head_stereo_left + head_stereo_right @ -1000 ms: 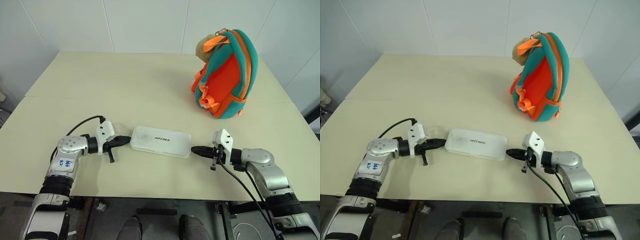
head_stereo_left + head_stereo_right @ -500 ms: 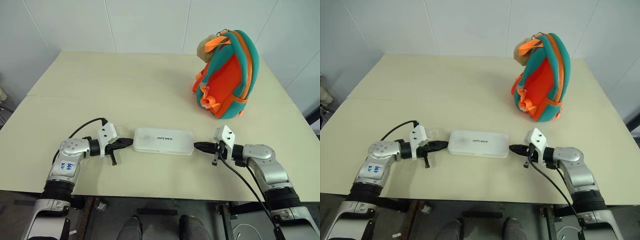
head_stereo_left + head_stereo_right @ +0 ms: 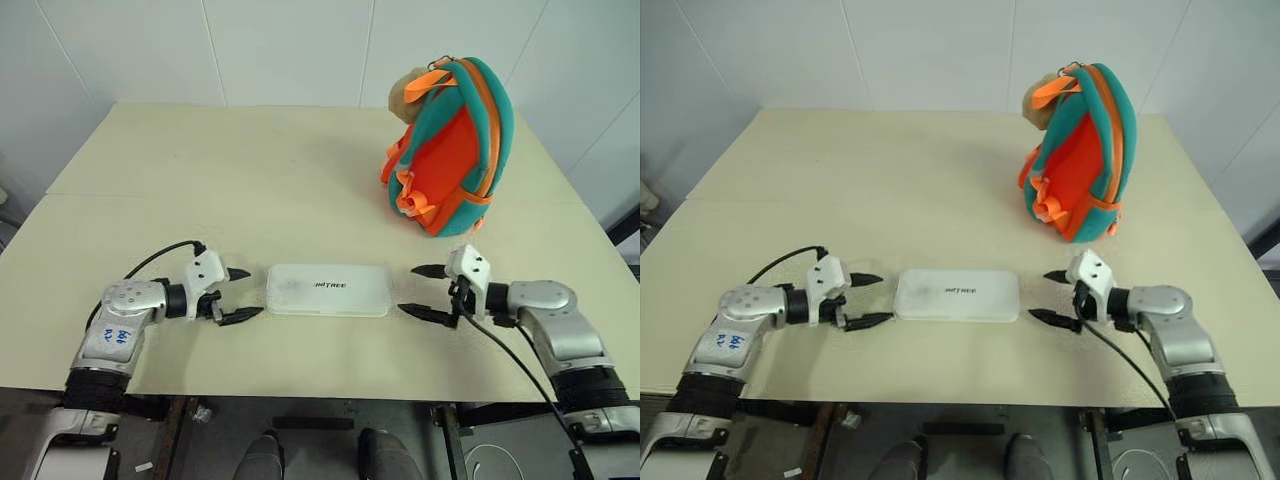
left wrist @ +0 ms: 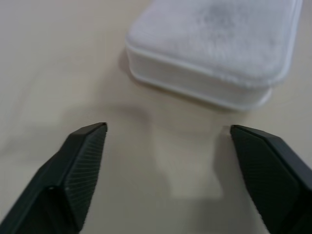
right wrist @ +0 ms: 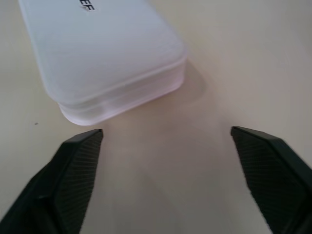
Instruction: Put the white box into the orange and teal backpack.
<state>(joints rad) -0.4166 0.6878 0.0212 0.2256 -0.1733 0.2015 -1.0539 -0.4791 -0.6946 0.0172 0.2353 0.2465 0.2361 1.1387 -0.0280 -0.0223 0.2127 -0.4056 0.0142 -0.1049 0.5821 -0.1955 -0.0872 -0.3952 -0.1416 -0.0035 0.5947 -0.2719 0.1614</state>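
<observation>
Beige table (image 3: pixel 200 190), white tiled wall (image 3: pixel 280 50)

white box (image 3: pixel 328 290): smooth, cloudy plastic
backpack (image 3: pixel 452 150): soft, puffy cloth
bench (image 3: pixel 250 190): smooth and matt

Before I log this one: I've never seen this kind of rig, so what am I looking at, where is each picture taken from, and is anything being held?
This is a humanoid robot with two arms, each ending in a gripper of two black fingers. The two wide pictures come from a stereo camera on its head, looking down over a pale table. The two close-ups come from cameras on the wrists, looking along each gripper's own fingers.

On the table lies the white box, flat, near the robot's edge. The left gripper sits just off one short end and the right gripper just off the other. Both are open and clear of the box, so nothing is held.

Farther back on the robot's right stands the orange and teal backpack, upright, with a tan plush toy at its top.
</observation>
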